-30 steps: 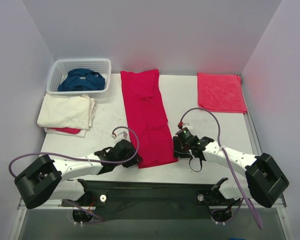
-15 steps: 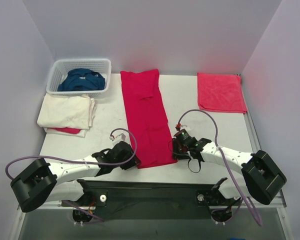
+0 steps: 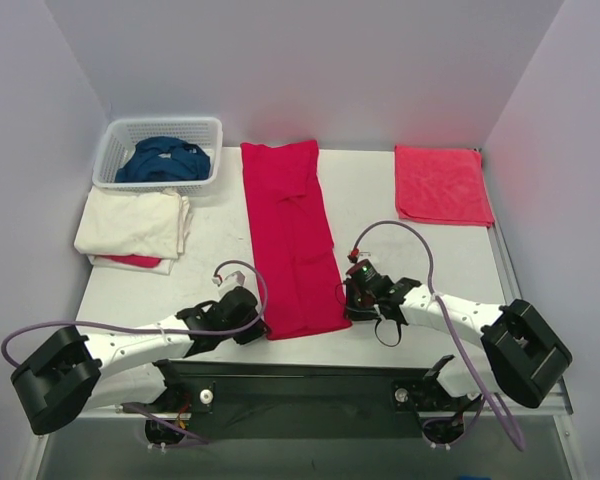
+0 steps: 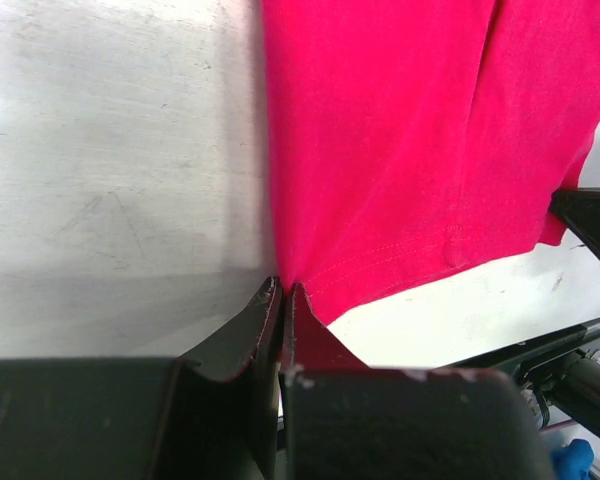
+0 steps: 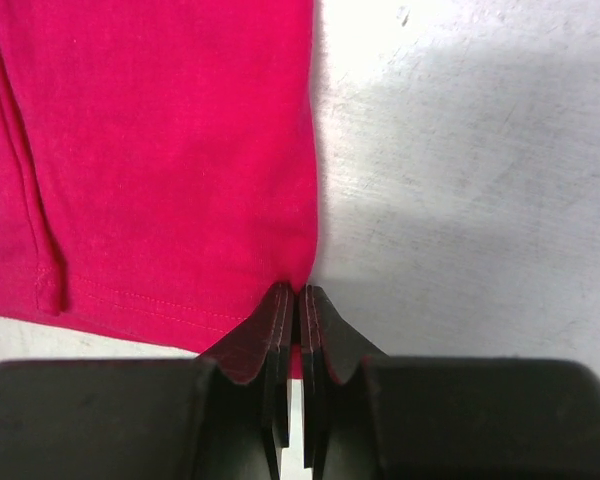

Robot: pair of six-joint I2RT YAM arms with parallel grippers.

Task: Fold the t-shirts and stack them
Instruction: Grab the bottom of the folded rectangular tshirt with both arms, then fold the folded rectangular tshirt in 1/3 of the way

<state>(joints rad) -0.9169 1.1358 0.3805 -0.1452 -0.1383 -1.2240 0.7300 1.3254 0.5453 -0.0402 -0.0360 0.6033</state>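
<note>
Spread over the pale table (image 3: 210, 262) as one long narrow strip, sides apparently folded in lengthwise: the crimson red t-shirt (image 3: 292, 240), running down the middle from the back toward the near edge. Pinched at both corners of its near hem, with the left gripper (image 4: 283, 292) clenched on the left corner and the right gripper (image 5: 298, 292) clenched on the right one. Most likely gripped this way to raise the hem level and carry it toward the collar for a crosswise fold (risk of dragging the cloth askew with one corner alone).

Flat in the far right corner, well apart from everything else: a coral-pink cloth (image 3: 442, 185). On the left side, folded and resting on something red (image 3: 130, 262): the cream-white t-shirt (image 3: 130, 222), probably the start of the finished stack. Just behind that, in the far left corner, a white lattice basket (image 3: 105, 160) holding only the dark blue t-shirt (image 3: 163, 160), crumpled and not yet folded.
</note>
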